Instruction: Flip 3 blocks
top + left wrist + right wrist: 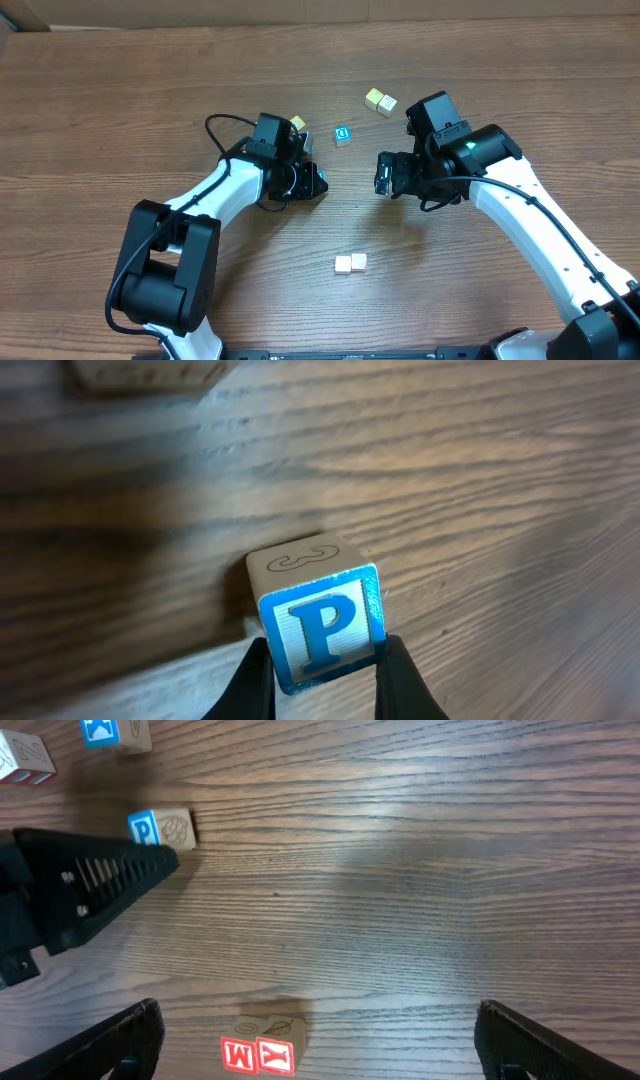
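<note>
The left wrist view shows a wooden block (322, 622) with a blue P face sitting low on the table, and my left gripper (325, 652) is shut on it, one dark finger pressed to each side. The right wrist view shows the same P block (160, 828) at the upper left. Two blocks with red-printed faces (258, 1055) lie side by side on the table, seen between the wide-open fingers of my right gripper (318, 1015). In the overhead view the left gripper (318, 182) and right gripper (400, 180) face each other mid-table, and the two red-printed blocks are the pale pair nearer the front, with the P block in the left gripper.
A blue-faced cube (343, 135) lies just beyond the two grippers. Two yellow cubes (380, 100) sit farther back. A pair of cream cubes (350, 263) rests nearer the front. Another cube (298, 122) is beside the left arm's wrist.
</note>
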